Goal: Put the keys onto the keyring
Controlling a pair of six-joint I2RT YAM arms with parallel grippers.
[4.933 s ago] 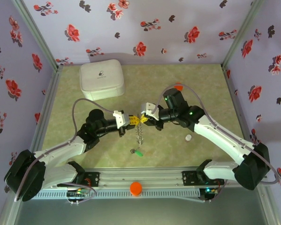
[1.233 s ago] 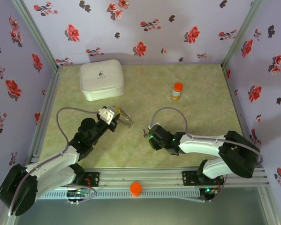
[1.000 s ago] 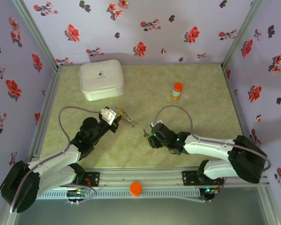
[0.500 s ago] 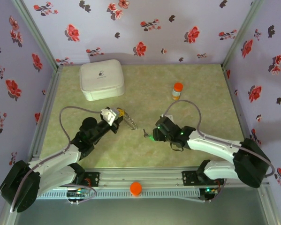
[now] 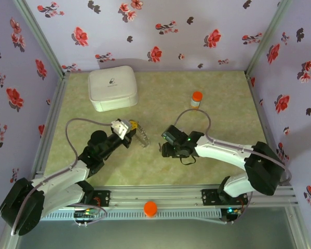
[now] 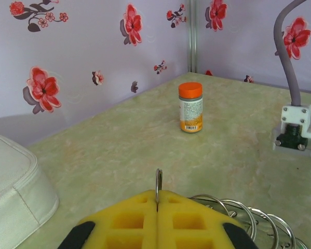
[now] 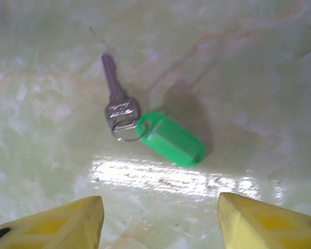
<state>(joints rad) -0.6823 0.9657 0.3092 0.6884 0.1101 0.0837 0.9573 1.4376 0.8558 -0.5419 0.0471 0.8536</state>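
LEFT GRIPPER (image 6: 157, 201): clamped shut on the keyring (image 6: 238, 213), its edge pinched between the yellow fingers (image 6: 129, 220) | RIGHT GRIPPER (image 7: 160, 218): jaws spread wide, nothing held | KEY (image 7: 117, 104): laid flat on the table (image 7: 248, 62), green tag (image 7: 171, 139) attached, framed between the spread fingers, untouched

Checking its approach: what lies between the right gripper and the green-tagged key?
Bare table separates the right gripper from the key, per the right wrist view.
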